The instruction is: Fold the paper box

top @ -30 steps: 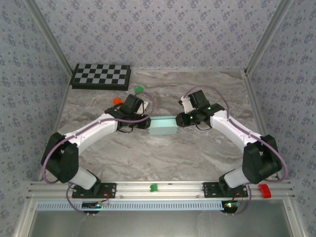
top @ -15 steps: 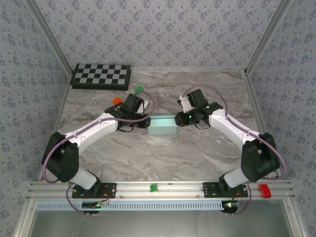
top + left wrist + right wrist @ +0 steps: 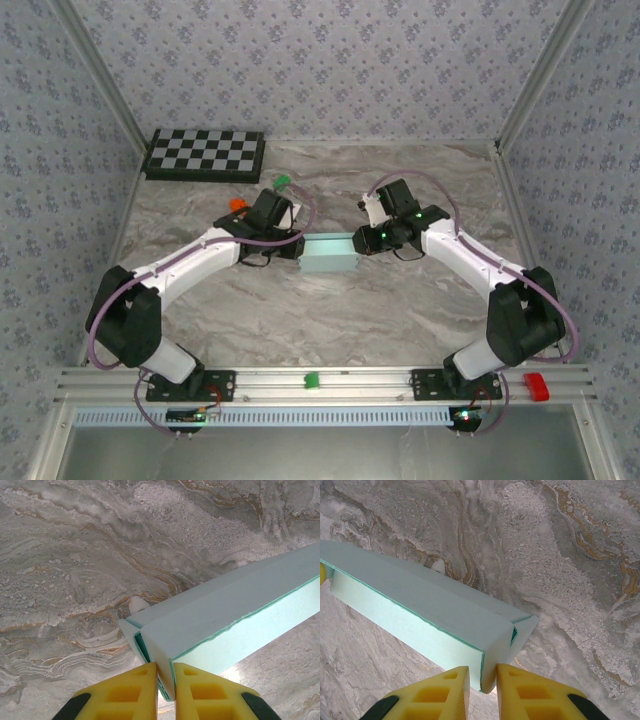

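Observation:
The paper box [image 3: 330,255] is a small pale aqua rectangular box held above the marble table between the two arms. My left gripper [image 3: 297,248] is at its left end. In the left wrist view the yellow fingers [image 3: 131,690] of this gripper [image 3: 165,680] pinch the box's [image 3: 225,605] end flap on both sides. My right gripper [image 3: 362,240] is at the box's right end. In the right wrist view this gripper [image 3: 483,680] is closed round the box's [image 3: 420,600] end corner, one finger on the card and a thin gap at the other.
A black-and-white checkerboard [image 3: 204,154] lies at the back left. A small orange block [image 3: 238,204] and a green block [image 3: 282,182] sit behind the left arm. On the front rail are a green piece [image 3: 311,380] and a red piece [image 3: 537,386].
The right arm's wrist and forearm have shifted slightly left and back. The box and the left arm have stayed where they were.

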You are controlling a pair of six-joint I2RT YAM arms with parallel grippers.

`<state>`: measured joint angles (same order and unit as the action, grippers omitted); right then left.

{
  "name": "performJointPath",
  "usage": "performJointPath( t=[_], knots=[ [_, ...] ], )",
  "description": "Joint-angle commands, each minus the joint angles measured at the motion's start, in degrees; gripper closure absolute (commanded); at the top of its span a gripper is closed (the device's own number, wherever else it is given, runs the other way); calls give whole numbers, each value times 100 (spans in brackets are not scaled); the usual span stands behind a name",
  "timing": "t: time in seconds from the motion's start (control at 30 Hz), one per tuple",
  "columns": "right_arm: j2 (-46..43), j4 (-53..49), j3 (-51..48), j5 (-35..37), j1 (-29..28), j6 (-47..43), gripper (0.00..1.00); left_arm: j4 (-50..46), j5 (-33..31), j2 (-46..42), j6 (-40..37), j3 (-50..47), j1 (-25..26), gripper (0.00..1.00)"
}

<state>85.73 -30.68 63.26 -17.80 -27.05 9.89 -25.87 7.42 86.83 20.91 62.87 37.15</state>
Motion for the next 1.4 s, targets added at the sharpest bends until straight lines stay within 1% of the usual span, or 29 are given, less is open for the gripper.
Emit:
performJointPath(
  t=[0.0,0.37,0.5,0.67,1.03,1.23,1.37],
  knots=[
    [82,-123,177,-142,-86,90,76,-32,88,95,1,243,82,86],
    [102,-115,226,-379,-85,196,71,-42,70,107,1,278,115,86],
    [104,-105,231,-456,-90,236,71,-49,70,112,9,278,117,86],
    [113,-91,239,-588,-90,292,75,-42,72,106,10,278,135,86],
    [258,-97,325,-682,-79,408,78,-40,58,107,10,263,141,86],
    [329,-271,313,-357,-85,306,81,-47,2,87,10,239,144,86],
    [387,-351,271,-236,-91,255,86,-67,-26,82,9,204,144,86]
  ],
)
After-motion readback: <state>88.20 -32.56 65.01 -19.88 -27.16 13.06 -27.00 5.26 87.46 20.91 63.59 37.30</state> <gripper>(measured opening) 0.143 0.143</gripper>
